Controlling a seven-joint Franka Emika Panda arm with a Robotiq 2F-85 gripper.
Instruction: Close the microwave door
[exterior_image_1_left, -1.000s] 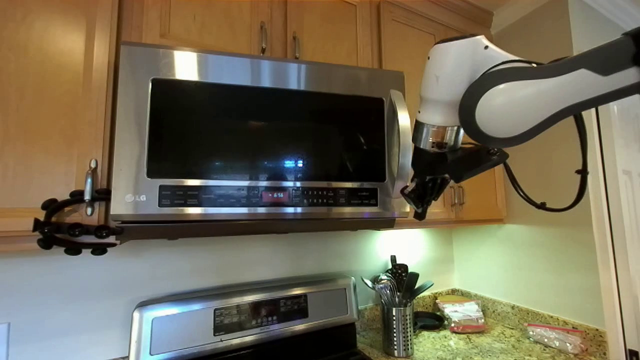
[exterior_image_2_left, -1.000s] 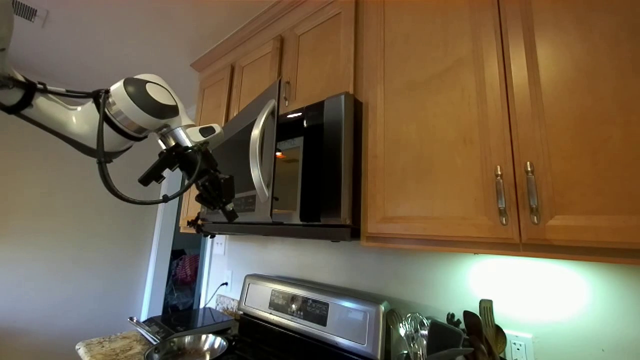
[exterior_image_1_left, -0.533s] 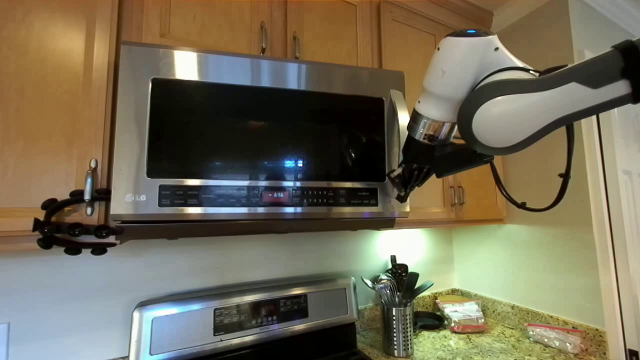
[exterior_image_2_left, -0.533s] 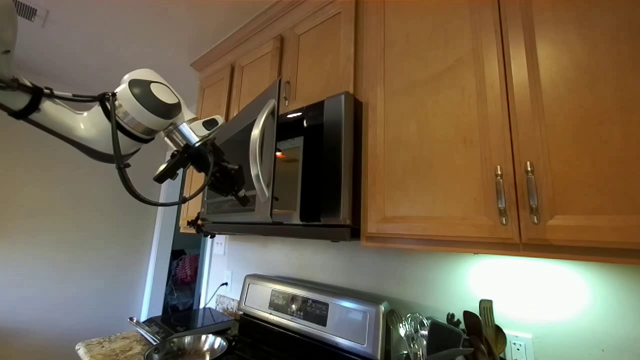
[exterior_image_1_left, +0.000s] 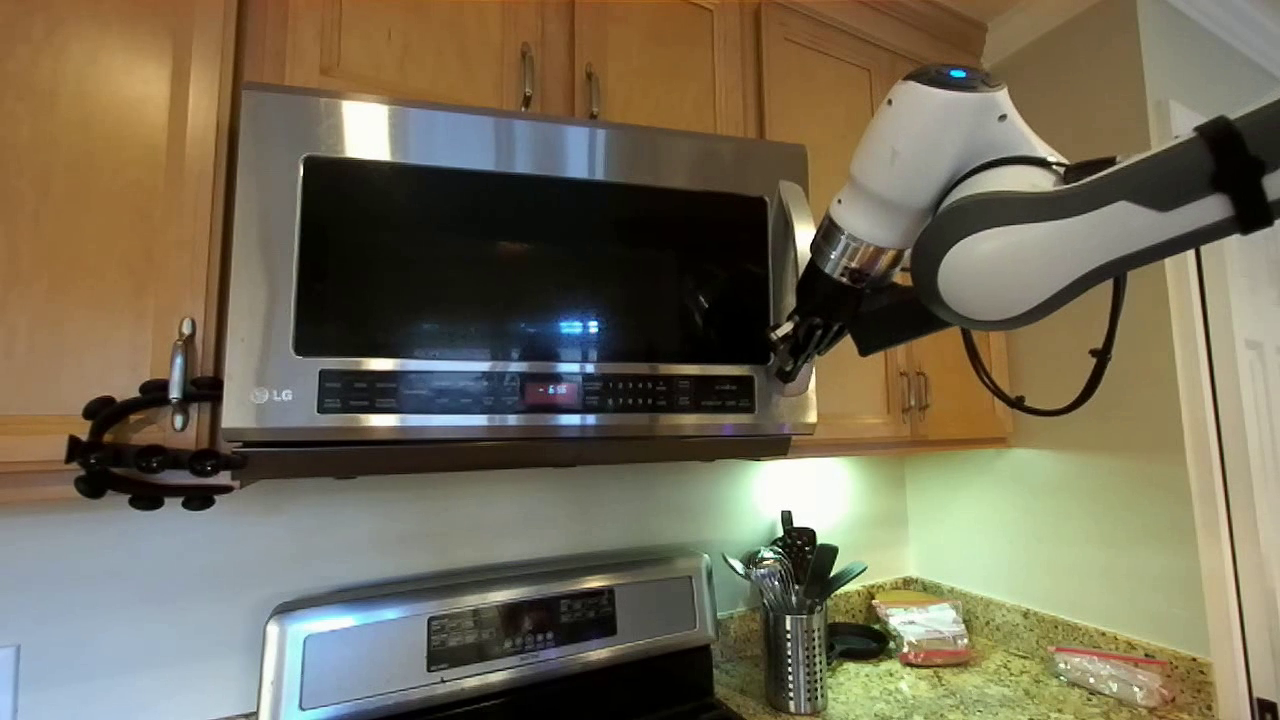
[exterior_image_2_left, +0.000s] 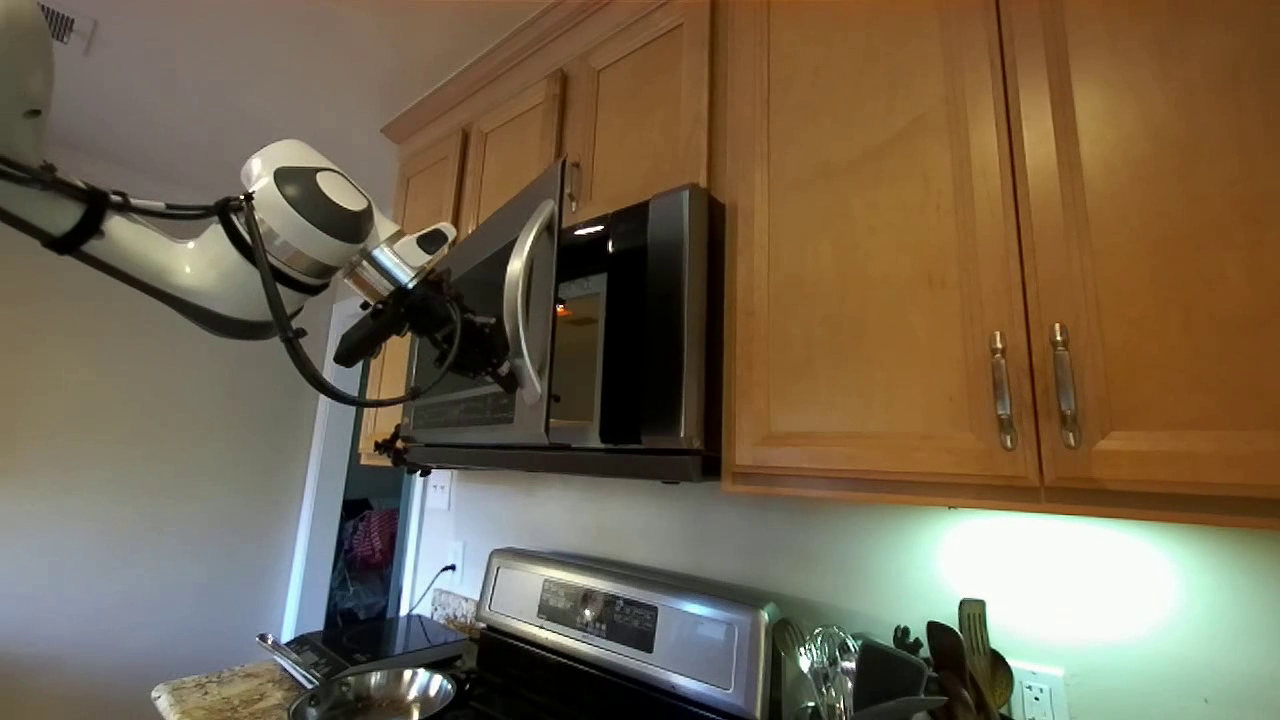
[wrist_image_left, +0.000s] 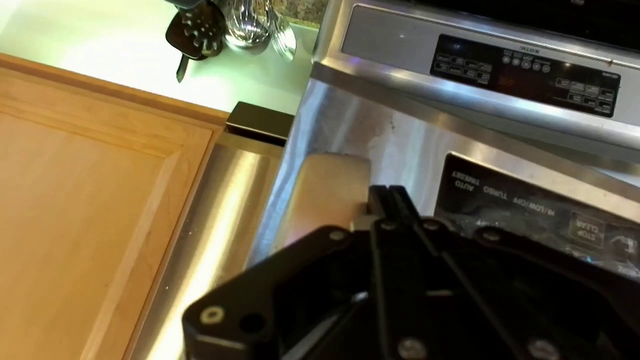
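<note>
Wrist view shows one hand (wrist_image_left: 389, 190), two fingers (wrist_image_left: 380, 206) together, beside one handle (wrist_image_left: 329, 192) of one microwave door (wrist_image_left: 400, 137).

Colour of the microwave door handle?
Silver-grey, no pattern visible; the door handle shows best in an exterior view.
</note>
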